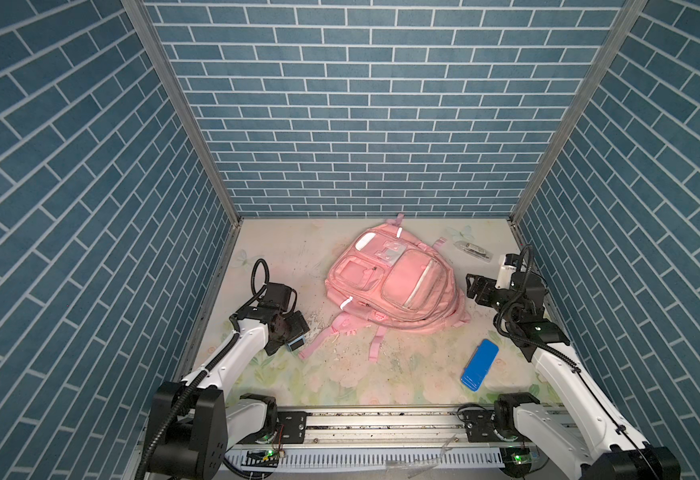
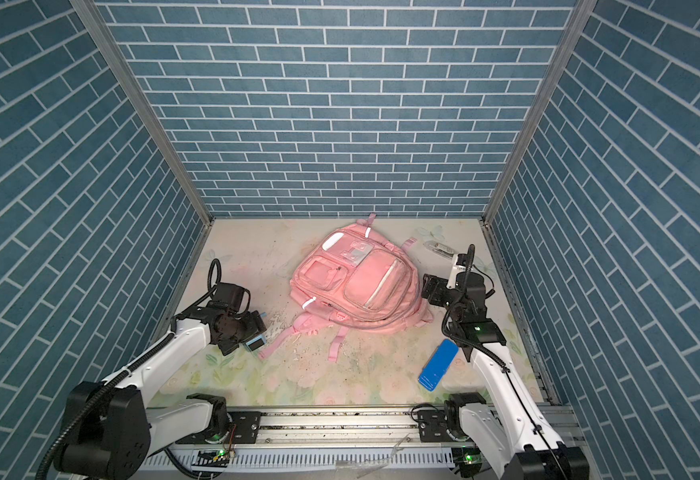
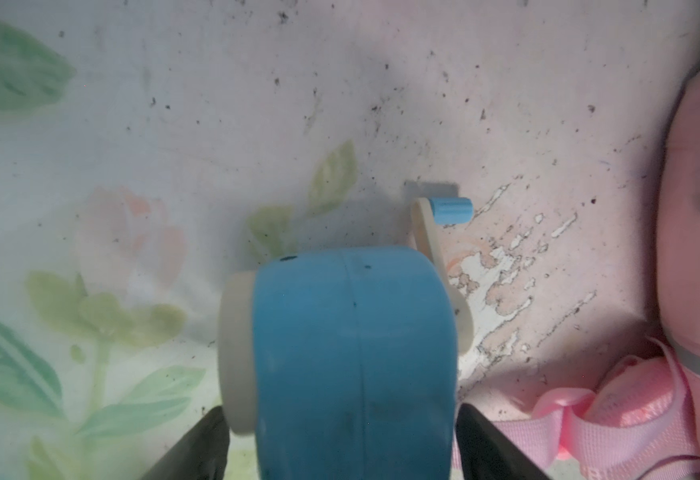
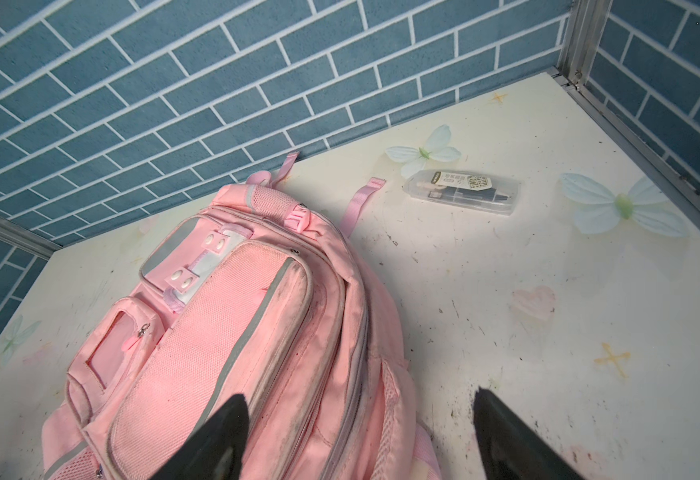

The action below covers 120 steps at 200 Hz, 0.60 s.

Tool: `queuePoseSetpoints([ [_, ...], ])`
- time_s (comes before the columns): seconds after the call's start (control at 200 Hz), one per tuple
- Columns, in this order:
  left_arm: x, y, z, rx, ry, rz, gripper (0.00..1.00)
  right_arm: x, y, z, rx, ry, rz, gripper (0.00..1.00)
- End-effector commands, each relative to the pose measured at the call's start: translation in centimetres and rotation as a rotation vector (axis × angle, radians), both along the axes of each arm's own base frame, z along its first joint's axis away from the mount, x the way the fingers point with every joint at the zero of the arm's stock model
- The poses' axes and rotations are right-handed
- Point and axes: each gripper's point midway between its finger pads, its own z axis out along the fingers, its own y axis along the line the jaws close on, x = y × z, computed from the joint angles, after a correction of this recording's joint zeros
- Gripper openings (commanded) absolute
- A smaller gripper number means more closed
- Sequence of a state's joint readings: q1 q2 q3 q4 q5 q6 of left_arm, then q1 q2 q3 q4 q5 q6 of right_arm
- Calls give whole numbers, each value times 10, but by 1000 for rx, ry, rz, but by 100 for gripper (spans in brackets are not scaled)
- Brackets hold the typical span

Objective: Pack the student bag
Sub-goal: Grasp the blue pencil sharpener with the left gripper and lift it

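In both top views the left pincer (image 1: 294,337) (image 2: 252,336) sits low over the table (image 1: 281,257), jaws wide apart, with a blue sharpener (image 1: 298,343) (image 2: 255,343) between them. The student bag (image 1: 394,286) (image 2: 356,286) lies flat beyond this pincer, toward the middle. One pink strap (image 1: 319,338) ends just beside the pincer. Bare table runs ahead of it to the back wall (image 1: 373,187). The right pincer (image 1: 475,289) (image 2: 431,289) hangs with jaws apart and empty, close against the bag's flank. A blue case (image 1: 480,365) (image 2: 438,365) lies behind it beside its arm, and a clear pen box (image 1: 472,250) (image 2: 439,249) lies ahead of it.

In the left wrist view the sharpener (image 3: 352,353) fills the whole gap of the left pincer (image 3: 337,415). Its sides are at or just beside both fingers (image 3: 202,440), and I cannot tell whether they press it. Its cream crank (image 3: 431,241) juts out ahead. The bag (image 3: 697,208) and strap (image 3: 547,432) lie near, outside one finger, with open speckled table (image 3: 215,104) ahead.

In the right wrist view the right pincer (image 4: 359,395) is spread wide and holds nothing. One finger is over the bag's (image 4: 236,332) front pocket and the other is over bare table (image 4: 547,270). The pen box (image 4: 462,193) lies well ahead, toward the corner where the walls meet, with clear table between
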State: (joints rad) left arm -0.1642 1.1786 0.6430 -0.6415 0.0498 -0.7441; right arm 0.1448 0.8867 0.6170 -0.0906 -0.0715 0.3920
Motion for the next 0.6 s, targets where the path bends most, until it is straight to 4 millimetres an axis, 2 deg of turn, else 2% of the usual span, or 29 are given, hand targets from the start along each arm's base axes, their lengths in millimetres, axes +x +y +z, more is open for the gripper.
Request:
queuePoseSetpoints([
  [0.0,-2,3,-6,30,9,30,85,0,3,15,14,-35,21,84],
  [0.24,-5,-5,-6,36,2,21,80,-1,3,19,20,-42,18,83],
  [0.385,-13,-6,-6,48,-10,30,80,-1,4,17,32,-38,19,83],
  [0.595,-23,1,-16,102,26,36,82,1,7,16,42,-32,31,83],
])
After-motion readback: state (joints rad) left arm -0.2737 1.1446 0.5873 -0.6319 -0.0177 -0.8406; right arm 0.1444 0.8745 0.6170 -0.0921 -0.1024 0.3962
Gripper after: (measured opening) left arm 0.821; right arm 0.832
